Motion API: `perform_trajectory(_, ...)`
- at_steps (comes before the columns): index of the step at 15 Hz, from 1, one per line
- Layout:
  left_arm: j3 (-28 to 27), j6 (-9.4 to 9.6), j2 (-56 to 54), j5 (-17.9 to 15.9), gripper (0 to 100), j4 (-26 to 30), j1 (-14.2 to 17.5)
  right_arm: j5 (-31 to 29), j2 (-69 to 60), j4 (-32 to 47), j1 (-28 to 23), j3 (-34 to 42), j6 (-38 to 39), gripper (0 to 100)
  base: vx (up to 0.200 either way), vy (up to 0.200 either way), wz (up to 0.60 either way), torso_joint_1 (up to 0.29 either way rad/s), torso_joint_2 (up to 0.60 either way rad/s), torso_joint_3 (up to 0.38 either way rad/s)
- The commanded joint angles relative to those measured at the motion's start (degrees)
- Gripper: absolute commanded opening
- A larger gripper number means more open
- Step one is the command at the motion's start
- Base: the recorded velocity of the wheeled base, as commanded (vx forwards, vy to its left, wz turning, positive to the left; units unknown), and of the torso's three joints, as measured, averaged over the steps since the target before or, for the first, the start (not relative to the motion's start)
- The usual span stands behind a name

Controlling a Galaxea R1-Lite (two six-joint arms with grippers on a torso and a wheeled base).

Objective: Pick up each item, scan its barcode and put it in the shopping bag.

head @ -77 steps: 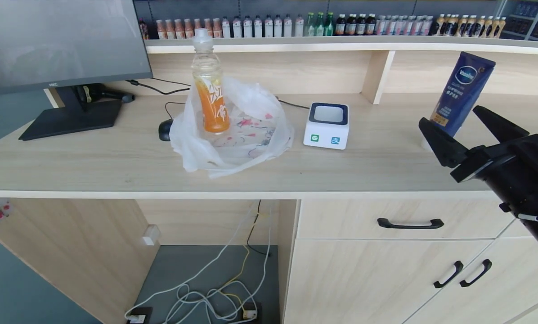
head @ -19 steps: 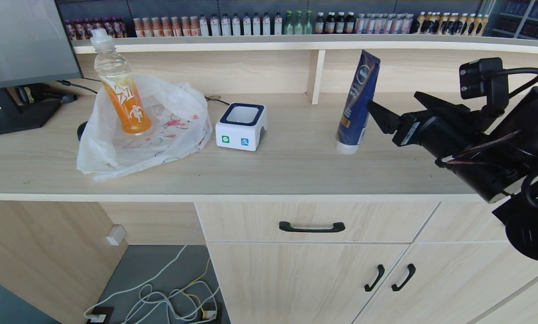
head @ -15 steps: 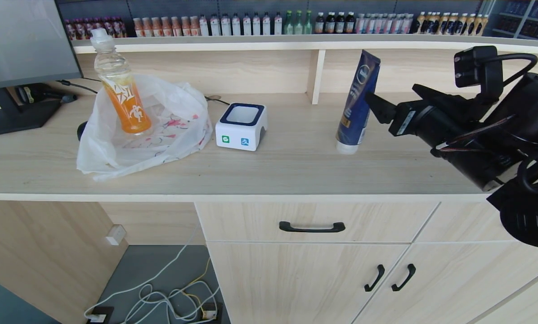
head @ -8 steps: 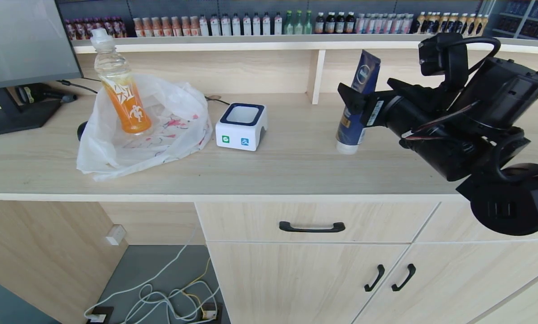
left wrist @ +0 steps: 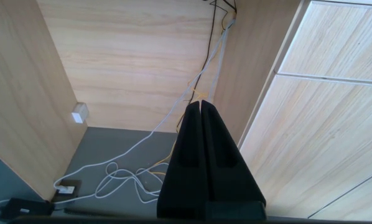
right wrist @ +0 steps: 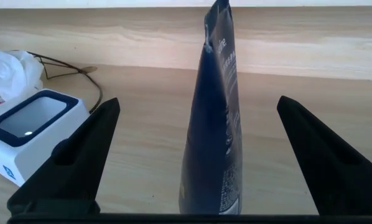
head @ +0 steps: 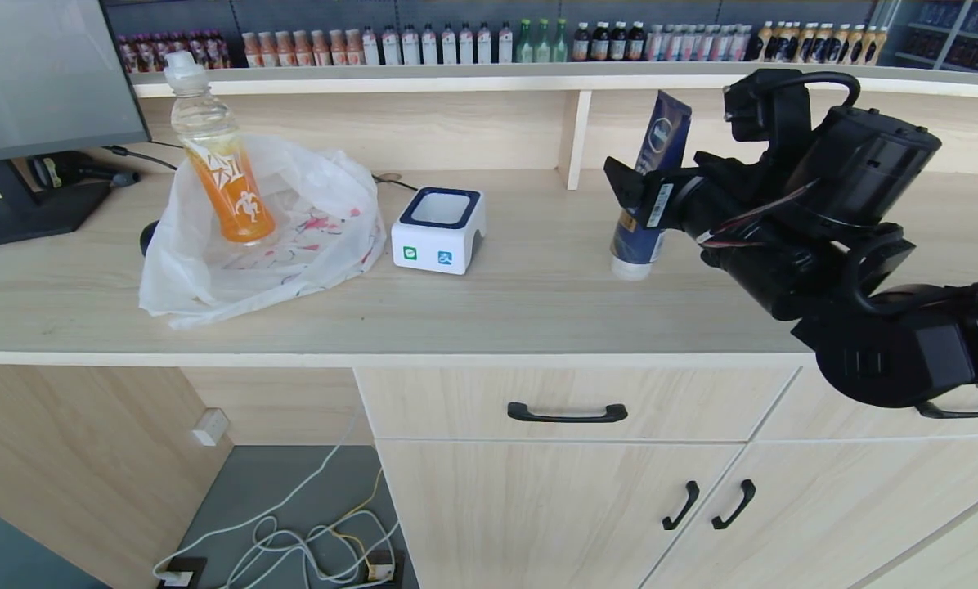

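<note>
R gripper (right wrist: 198,106): released, fingers spread wide, one on each side of the tube (right wrist: 215,143). Clear gap both sides in R wrist view, no contact. Gripper level w/ tube's mid-body.

Tube: dark blue, stands on its white cap on the counter (head: 497,311), crimped end up, approx upright. Sits right of the scanner (head: 439,231), well apart from it, just in front of the back panel's divider.

Scanner: white box, dark-rimmed window facing up, just beside the bag (head: 325,237), between bag and tube.

Bag: white plastic, slumped open on counter's left part. Bottle (head: 219,164) (orange drink, part full) stands upright inside it.

L gripper (left wrist: 201,109): clenched, fingers pressed flat together, holds nothing. Low, below counter level, pointing at the cables (left wrist: 130,180) on the floor beside the cabinet doors.

Other: monitor (head: 39,74) at far left, mouse (head: 147,237) behind bag's edge, row of drinks (head: 489,41) on the back ledge.
</note>
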Motion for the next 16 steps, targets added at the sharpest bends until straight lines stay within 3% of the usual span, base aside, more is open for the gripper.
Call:
perform_trajectory(1,0.00,-0.01,-0.02,0.00,0,0.00,0.03,-0.62,1.89,-0.07,-0.08,-0.90,-0.01,100,0.000,0.000,0.00,0.000,0.00,0.000)
perform_trajectory(16,0.00,-0.01,-0.02,0.00,0,0.00,0.03,-2.12,7.78,-0.42,-3.42,-3.89,1.39,100,0.000,0.000,0.00,0.000,0.00,0.000)
